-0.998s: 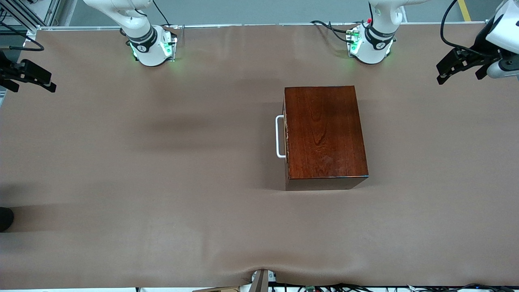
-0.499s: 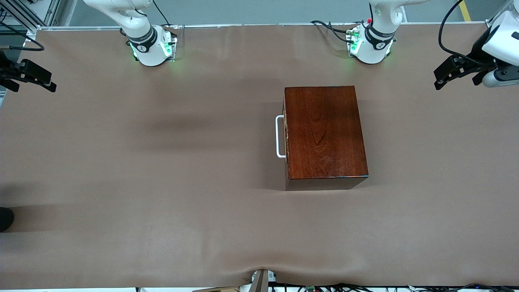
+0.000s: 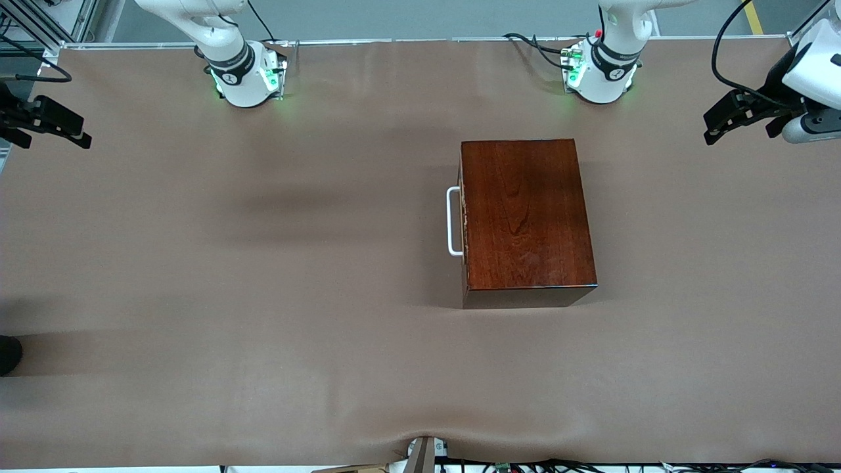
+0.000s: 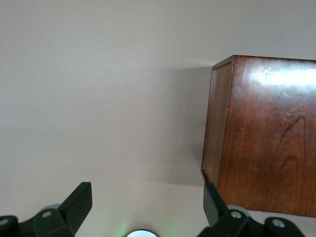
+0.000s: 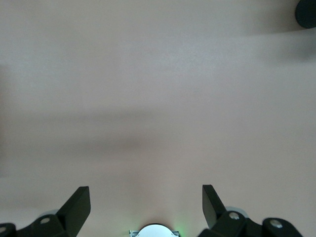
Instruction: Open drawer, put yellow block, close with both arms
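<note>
drawer: shut inside the dark wooden box, right of frame centre, white handle facing the right arm's end of the desk
yellow block: not visible in any view
left gripper: upper right edge of frame, up over the desk's end, jaws spread, nothing held
right gripper: upper left edge, over the desk's edge, jaws spread wide, nothing held

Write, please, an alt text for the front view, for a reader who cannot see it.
A dark wooden box sits on the brown table, its drawer shut, white handle toward the right arm's end. Both open grippers, left gripper and right gripper, hang at the table's ends.
</note>
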